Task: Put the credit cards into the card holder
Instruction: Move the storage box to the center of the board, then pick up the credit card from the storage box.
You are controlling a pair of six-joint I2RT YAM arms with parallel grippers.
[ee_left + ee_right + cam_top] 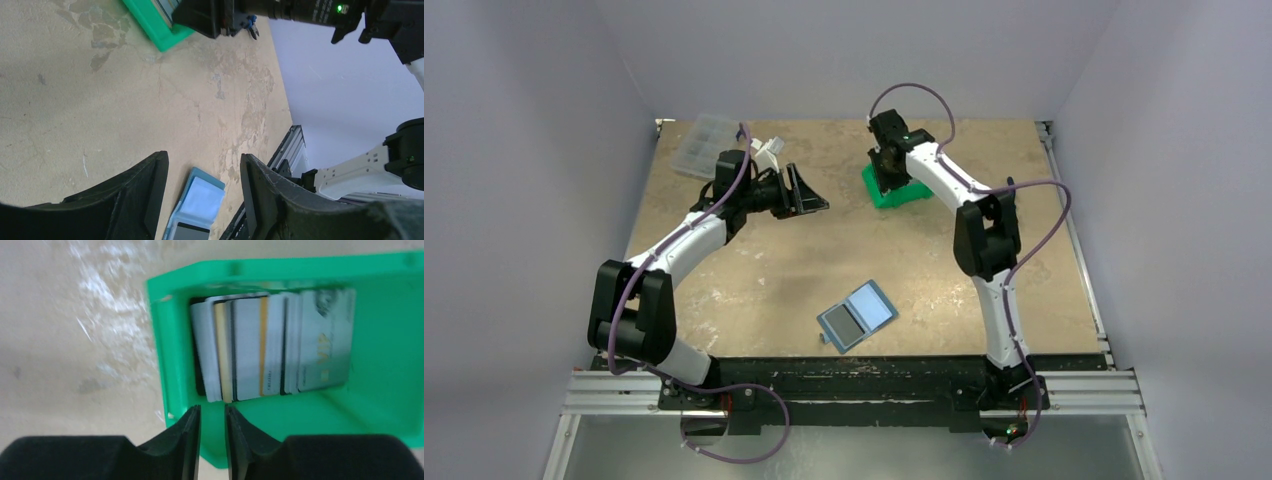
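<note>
- Overhead: card holder (857,315) lies open at lower centre, well apart from both arms.
- Left wrist cam: left gripper (202,162) is spread wide and empty.
- Only the right wrist cam clearly shows the credit cards (270,350), stacked inside the green bin (170,365). The right gripper (212,412) is pinched down to a thin slit, nothing in it.

nothing reads cleanly. on the rightmost silvery card (325,340) among the credit cards (247,350) in the green bin (385,315), large pale-gold characters run sideways — too blurred to spell out. a neighbouring card (274,340) carries a line of tiny dark print, illegible. white lettering on the right arm's black housing (300,7), beside a green light (340,8) — also unreadable.
</note>
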